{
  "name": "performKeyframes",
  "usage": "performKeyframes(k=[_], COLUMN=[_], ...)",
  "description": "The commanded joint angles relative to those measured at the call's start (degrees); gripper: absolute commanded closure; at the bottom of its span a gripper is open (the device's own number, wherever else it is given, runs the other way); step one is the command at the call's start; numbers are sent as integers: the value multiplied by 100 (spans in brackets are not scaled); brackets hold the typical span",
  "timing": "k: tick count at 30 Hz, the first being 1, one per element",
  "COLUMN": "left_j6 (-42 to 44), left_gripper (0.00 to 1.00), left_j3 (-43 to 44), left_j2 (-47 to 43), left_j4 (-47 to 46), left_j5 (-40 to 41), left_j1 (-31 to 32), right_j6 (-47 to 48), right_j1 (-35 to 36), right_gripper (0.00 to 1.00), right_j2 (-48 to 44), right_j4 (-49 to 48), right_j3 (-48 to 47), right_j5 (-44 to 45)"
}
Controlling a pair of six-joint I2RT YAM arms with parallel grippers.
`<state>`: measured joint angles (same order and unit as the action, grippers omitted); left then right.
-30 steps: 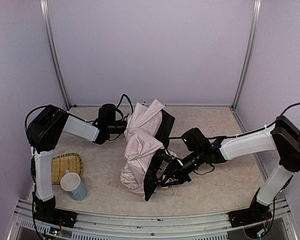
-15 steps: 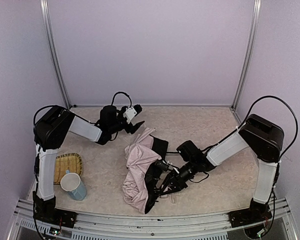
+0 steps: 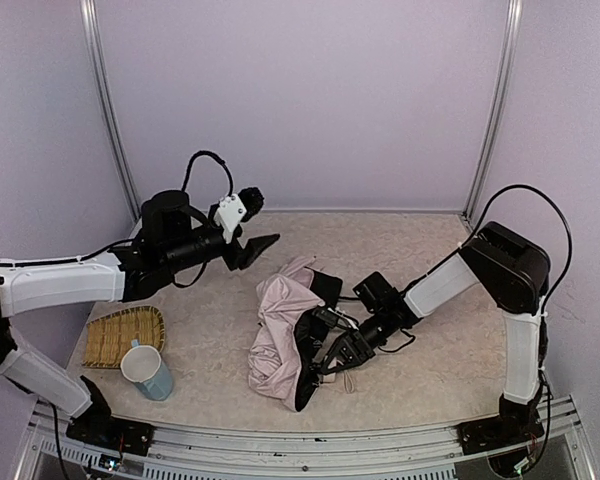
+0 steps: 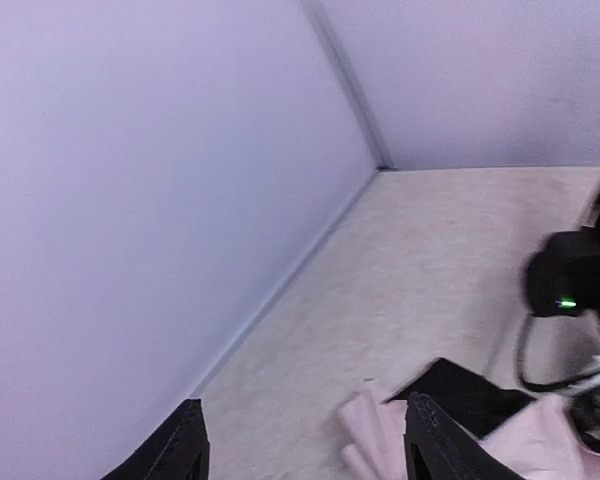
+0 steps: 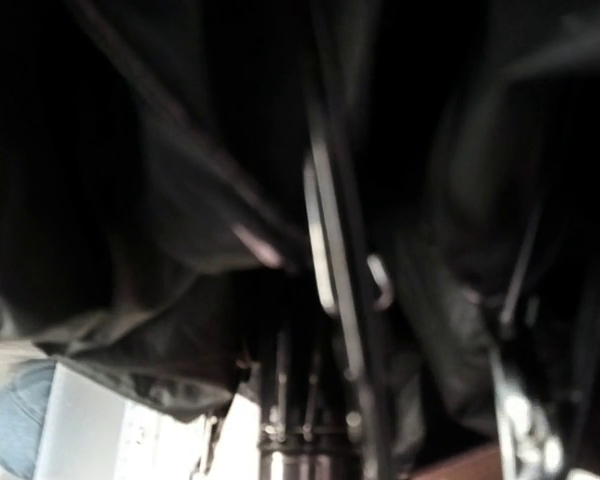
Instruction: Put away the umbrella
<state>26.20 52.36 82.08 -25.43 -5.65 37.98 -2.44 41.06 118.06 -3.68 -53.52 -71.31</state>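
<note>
Umbrella point(image 3: 275, 335) half-collapsed toward desk point(image 3: 430, 250) near edge | step: collapsing it | left gripper point(image 3: 258, 247) aloft, jaws spread | right gripper point(image 3: 332, 358) buried inside, jaws: cannot tell | next: gather folds

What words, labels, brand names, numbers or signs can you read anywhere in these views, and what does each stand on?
None can be read.
The umbrella, the cup and the woven tray show no print.
A white patch low in the right wrist view bears tiny dark marks, too blurred to read.
</note>
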Motion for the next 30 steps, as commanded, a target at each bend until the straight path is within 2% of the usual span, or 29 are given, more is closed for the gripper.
performKeyframes(k=[1, 3, 6, 9, 11, 13, 16, 18, 21, 23, 27, 30], left_j6=[751, 1189, 1544, 1921, 1990, 2086, 2022, 1973, 1511, 1155, 373, 294], left_gripper=[27, 14, 2, 1, 1, 1, 1, 1, 2, 7, 20, 29], left_j3=[-631, -787, -449, 192, 202, -160, -233, -126, 260, 716, 1271, 1436], left_j2=[-300, -484, -298, 64, 225, 333, 621, 878, 1535, 1974, 2509, 2823], left_j4=[2655, 3213, 4192, 5224, 4995, 4357, 3947, 3951, 4125, 4495, 4960, 5353], left_j5=[-1406, -1471, -1801, -2005, -1815, -1672, -1945, -2161, -2066, -2327, -3000, -3039], left_j1=[908, 1317, 1580, 1642, 1633, 1634, 1627, 1625, 1555, 1401, 950, 825], right_j6=[-44, -75, -29, 43, 60, -18, -56, -103, -265, -466, -1100, -1572], right_j1=[-45, -45, -45, -45, -37, -20, -10, -6, -1, -2, -1, -1], right_gripper=[100, 100, 100, 100, 100, 100, 100, 100, 100, 100, 75, 61], right_j2=[421, 420, 380, 354, 374, 392, 382, 324, 181, 77, -370, -834], right_j4=[1112, 1161, 1325, 1560, 1598, 1471, 1433, 1372, 1181, 966, 122, -472], right_j3=[-86, -94, -209, -352, -396, -388, -394, -387, -361, -328, 32, 358], right_j5=[323, 324, 376, 590, 630, 621, 660, 652, 737, 881, 1190, 1484])
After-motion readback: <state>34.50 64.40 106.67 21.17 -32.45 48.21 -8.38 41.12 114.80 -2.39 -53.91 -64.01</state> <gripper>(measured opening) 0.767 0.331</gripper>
